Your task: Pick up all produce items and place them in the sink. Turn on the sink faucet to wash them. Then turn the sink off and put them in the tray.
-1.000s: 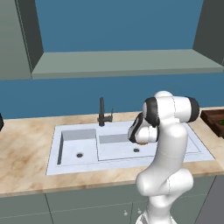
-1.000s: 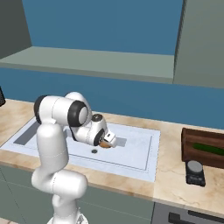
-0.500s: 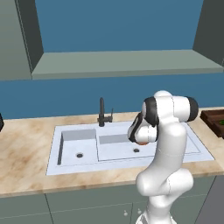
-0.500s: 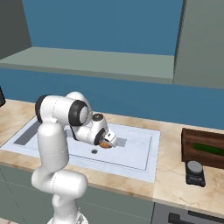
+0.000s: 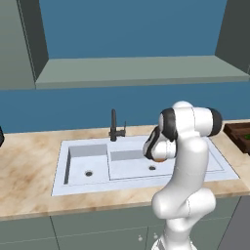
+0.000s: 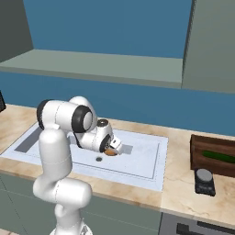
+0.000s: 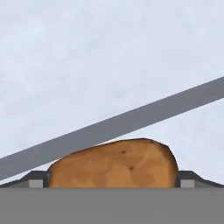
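1. Change from the earlier frames: the arm holds the same reach over the larger basin of the sink (image 5: pixel 215 171); the potato (image 7: pixel 114 164) remains between the fingers (image 6: pixel 111 148), which spread a trace wider a second ago and have since held steady.
2. Fingers: spread wide, one tip showing at each end of the potato in the hand view — whether they press on it cannot be told.
3. Count: one potato, one cucumber (image 6: pixel 219 157), one tray (image 6: pixel 201 145), one sink faucet (image 5: pixel 114 126), two basins, each with one dark drain.
4. Potato: its long axis runs from fingertip to fingertip, just above the floor of the larger basin.
5. Cucumber: lies flat in the tray on the desk (image 6: pixel 176 186) right of the sink, lengthwise along the tray — well apart from the potato.
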{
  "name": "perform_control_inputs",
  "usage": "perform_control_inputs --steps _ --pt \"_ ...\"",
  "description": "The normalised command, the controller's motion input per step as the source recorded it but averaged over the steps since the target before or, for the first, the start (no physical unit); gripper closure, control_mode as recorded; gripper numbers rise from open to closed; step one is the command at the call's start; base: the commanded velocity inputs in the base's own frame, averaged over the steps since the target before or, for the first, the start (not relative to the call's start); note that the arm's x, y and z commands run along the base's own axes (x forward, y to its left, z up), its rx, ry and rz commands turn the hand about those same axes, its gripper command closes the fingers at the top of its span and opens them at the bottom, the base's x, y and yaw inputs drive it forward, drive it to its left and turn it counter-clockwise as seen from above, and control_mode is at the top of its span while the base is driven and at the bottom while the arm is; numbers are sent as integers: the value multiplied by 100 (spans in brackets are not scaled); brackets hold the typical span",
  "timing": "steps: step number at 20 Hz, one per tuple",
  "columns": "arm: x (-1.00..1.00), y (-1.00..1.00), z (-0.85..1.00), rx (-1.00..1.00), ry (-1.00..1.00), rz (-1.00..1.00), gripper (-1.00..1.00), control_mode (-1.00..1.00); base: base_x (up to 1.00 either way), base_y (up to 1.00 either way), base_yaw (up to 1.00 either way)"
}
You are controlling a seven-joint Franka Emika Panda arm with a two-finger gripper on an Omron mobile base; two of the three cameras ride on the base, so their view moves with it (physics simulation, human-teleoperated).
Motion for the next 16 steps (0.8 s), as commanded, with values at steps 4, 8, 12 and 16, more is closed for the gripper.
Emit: perform_control_inputs --steps 4,8,12,16 --pt "-49 -19 -5 0 0 -3 -100 -100 0 0 0" --pt "-12 -4 -8 0 0 -4 -100 -100 0 0 0" --pt "0 0 -25 0 0 -2 -100 -100 0 0 0" --pt "0 0 -42 0 0 0 -100 -100 0 0 0"
